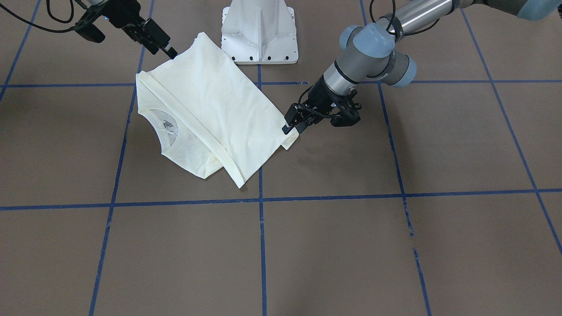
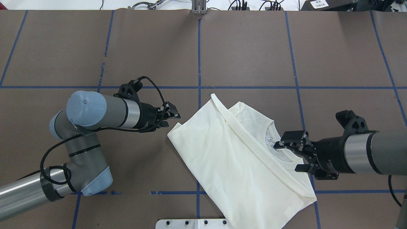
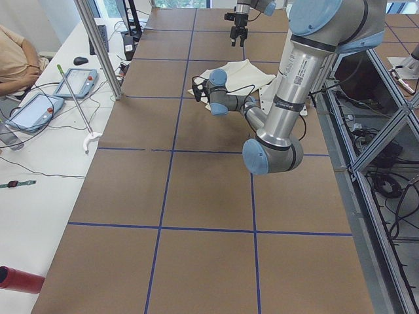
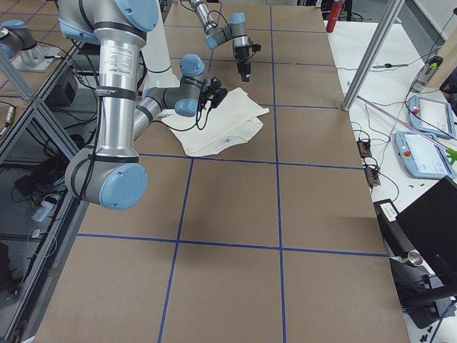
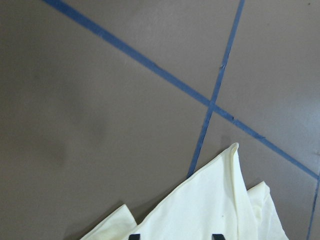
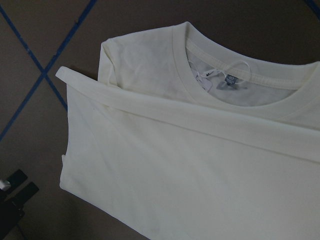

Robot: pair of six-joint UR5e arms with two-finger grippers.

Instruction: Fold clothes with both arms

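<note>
The cream T-shirt point(image 2: 235, 165) lies folded on the brown table, front up, with the collar and neck label point(image 6: 220, 82) showing at one end; the print is hidden. It also shows in the front view point(image 1: 210, 105). My left gripper point(image 2: 173, 118) is open and empty, low at the shirt's corner, seen too in the front view point(image 1: 293, 128). Its fingertips point(image 5: 134, 236) frame the shirt's edge point(image 5: 210, 210). My right gripper point(image 2: 290, 156) is open and empty, hovering above the shirt beside the collar, and shows at the front view's top left point(image 1: 164, 44).
The white pedestal base point(image 1: 260, 35) stands right behind the shirt. Blue tape lines point(image 2: 199, 95) grid the table. A side bench with tablets point(image 3: 39, 108) and a seated person point(image 3: 13, 59) runs along the far edge.
</note>
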